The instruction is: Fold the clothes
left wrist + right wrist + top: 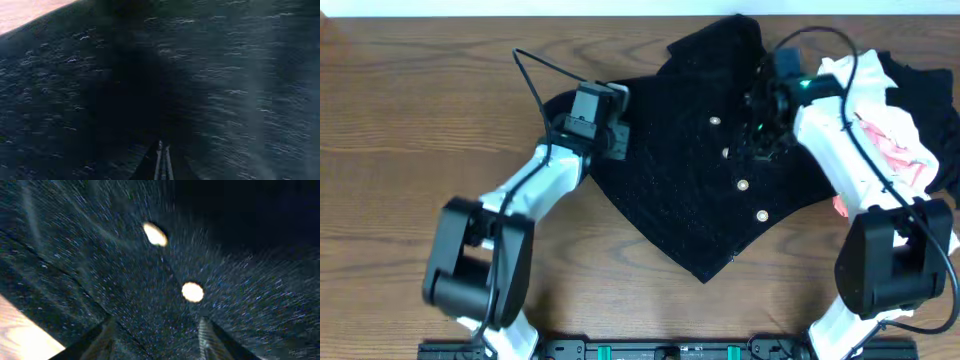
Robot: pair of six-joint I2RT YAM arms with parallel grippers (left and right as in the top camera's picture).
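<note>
A large black knit garment [690, 180] with small pale buttons [743, 185] lies spread on the table. My left gripper [607, 128] is at its left edge. In the left wrist view its fingers [161, 161] are pressed together low over the black knit [225, 75] and do not pinch it. My right gripper [766, 125] hovers over the garment's right part. In the right wrist view its fingers [156, 340] are spread apart just above the knit [100, 265], near two buttons [192, 291].
A pile of pink, white and black clothes [895, 115] lies at the right, behind my right arm. Bare wooden table [410, 110] shows to the left and in front. The garment's lower point [705, 275] reaches toward the front edge.
</note>
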